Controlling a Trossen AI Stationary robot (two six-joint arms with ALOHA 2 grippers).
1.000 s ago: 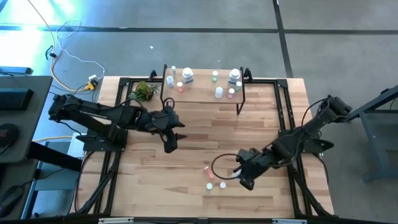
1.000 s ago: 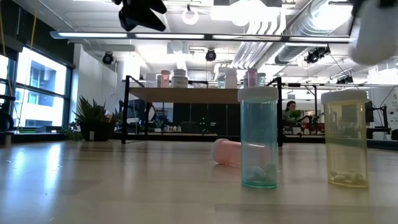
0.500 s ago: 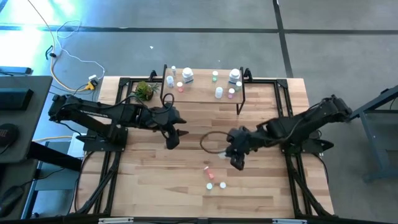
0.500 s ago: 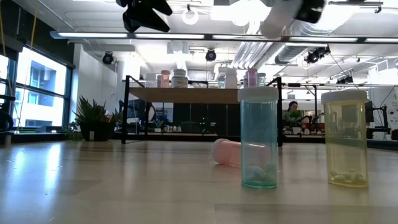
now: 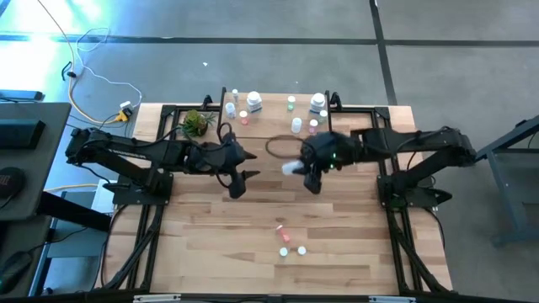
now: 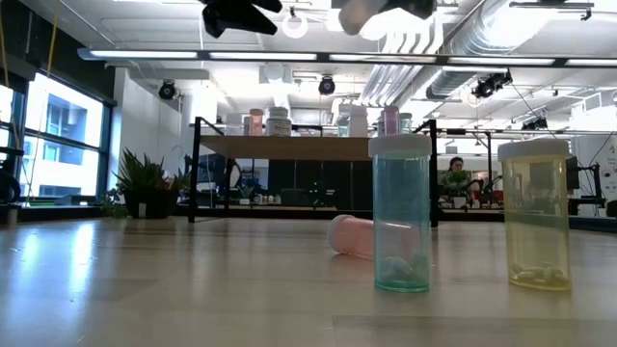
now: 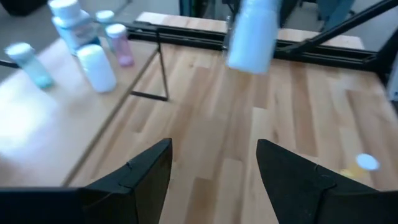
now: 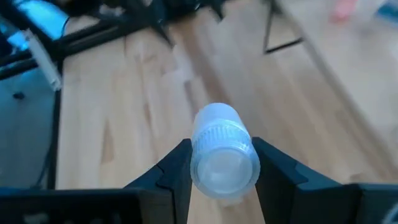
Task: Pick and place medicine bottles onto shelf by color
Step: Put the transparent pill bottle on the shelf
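Three bottles (image 5: pixel 290 244) sat on the worktop (image 5: pixel 354 252), well short of the shelf (image 5: pixel 269 126). Right hand (image 5: pixel 310 167) pinched a white bottle (image 5: pixel 292 168) just before the shelf's front edge, long axis lying roughly along that edge. Left hand (image 5: pixel 238 175) hovered spread, empty, about as near the shelf.

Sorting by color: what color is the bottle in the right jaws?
White bottle, clearest in the right wrist view.
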